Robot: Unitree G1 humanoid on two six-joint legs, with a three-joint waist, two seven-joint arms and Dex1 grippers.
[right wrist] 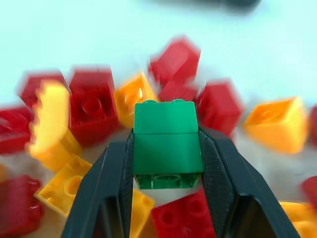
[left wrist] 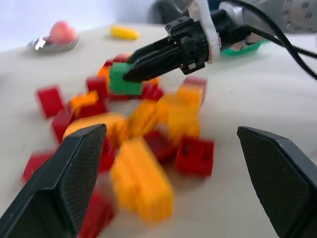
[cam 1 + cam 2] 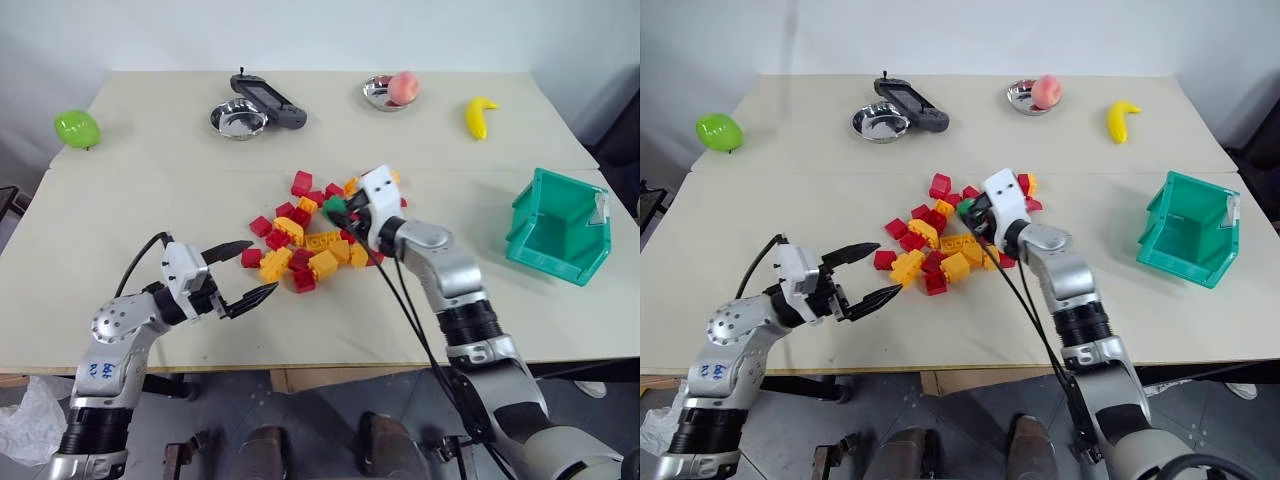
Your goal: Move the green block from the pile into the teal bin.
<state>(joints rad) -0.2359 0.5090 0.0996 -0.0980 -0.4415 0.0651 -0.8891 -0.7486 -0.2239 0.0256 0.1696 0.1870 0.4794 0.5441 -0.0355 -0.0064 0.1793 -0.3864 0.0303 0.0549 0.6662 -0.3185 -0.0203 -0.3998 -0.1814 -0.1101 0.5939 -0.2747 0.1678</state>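
One green block (image 1: 167, 148) sits clamped in the right gripper (image 1: 167, 163) above the pile (image 3: 310, 235); left gripper (image 3: 248, 270) fingers apart. Carry it level, rightward, to the teal bin (image 3: 556, 228).

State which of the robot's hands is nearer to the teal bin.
Right. The right hand is over the pile, gripping the green block, with bare table between it and the teal bin. The left hand sits beyond the pile's opposite side.

My two head eyes look forward and down over the whole counter (image 3: 150, 140), sharing nearly the same scene. My left wrist camera looks low across the pile (image 2: 143, 148) from close by; my right wrist camera hangs closer, over those same bricks.
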